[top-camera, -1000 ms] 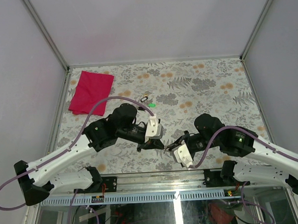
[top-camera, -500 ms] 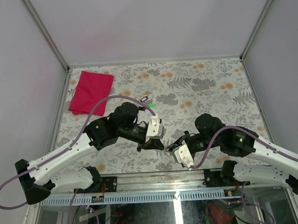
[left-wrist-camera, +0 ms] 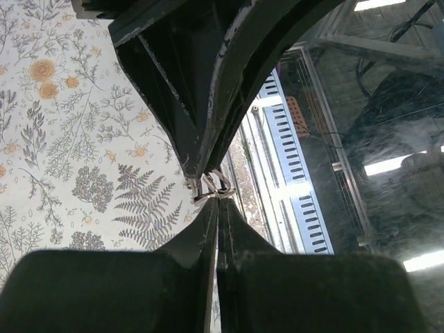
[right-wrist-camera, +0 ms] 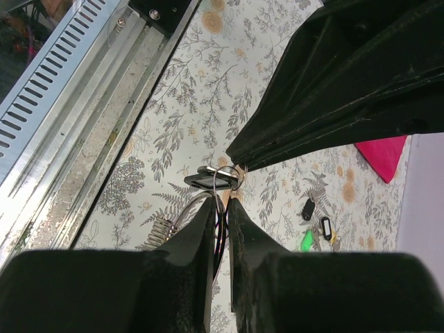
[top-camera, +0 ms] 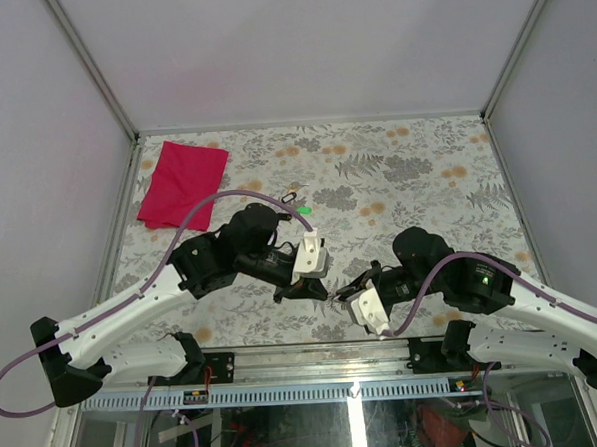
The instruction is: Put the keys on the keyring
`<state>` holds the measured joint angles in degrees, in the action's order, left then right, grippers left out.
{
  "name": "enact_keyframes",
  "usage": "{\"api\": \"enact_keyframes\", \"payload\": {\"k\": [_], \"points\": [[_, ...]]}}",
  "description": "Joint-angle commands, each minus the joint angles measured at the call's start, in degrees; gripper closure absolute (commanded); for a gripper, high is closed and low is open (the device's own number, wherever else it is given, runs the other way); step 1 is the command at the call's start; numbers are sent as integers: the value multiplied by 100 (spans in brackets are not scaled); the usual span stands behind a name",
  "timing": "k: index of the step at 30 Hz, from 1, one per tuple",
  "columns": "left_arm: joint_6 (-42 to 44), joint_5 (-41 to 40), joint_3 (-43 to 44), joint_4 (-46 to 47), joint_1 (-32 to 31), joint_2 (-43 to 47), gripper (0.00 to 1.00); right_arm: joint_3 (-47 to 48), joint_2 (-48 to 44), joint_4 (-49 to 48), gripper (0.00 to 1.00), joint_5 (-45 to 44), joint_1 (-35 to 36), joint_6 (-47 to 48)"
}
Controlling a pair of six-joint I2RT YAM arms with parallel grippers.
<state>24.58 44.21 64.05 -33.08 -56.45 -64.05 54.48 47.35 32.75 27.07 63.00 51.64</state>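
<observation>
Two arms are angling inward from their bases at the near edge, and their tips are meeting high above the front strip of the flowered worktop, close to the metal rail. The left fingers are pressing together with only a hairline slit showing between them. At their tips they are pinching the small silvery loops of the keyring. The right fingers are facing them tip to tip, likewise closed down to a narrow gap. The thin wire of the keyring is running down through that gap, so both sets are gripping the same ring from opposite sides.

In the right wrist view a black key head is sitting against the ring's wire just beside the left fingertips; whether it is threaded onto the wire I cannot tell. A short coiled, spring-like piece is trailing off to one side below it.

Farther out on the worktop, well apart from both arms, the other keys are lying loose beside a bright green piece. Beyond them, toward the far left corner, a red cloth is lying flat.
</observation>
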Motion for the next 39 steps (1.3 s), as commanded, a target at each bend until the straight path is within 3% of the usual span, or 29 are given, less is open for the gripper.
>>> {"api": "enact_keyframes", "payload": {"k": [1, 22, 35, 39], "points": [[91, 160, 201, -100, 36, 25, 100, 213, -96, -166, 100, -141, 40, -125], [41, -67, 25, -46, 45, 181, 100, 16, -338, -382, 100, -488, 37, -575], [-286, -205, -206, 421, 45, 305, 100, -300, -452, -1193, 100, -985, 40, -1084], [-414, -251, -297, 645, 50, 386, 96, -371, -504, -1330, 100, -1112, 43, -1108]]}}
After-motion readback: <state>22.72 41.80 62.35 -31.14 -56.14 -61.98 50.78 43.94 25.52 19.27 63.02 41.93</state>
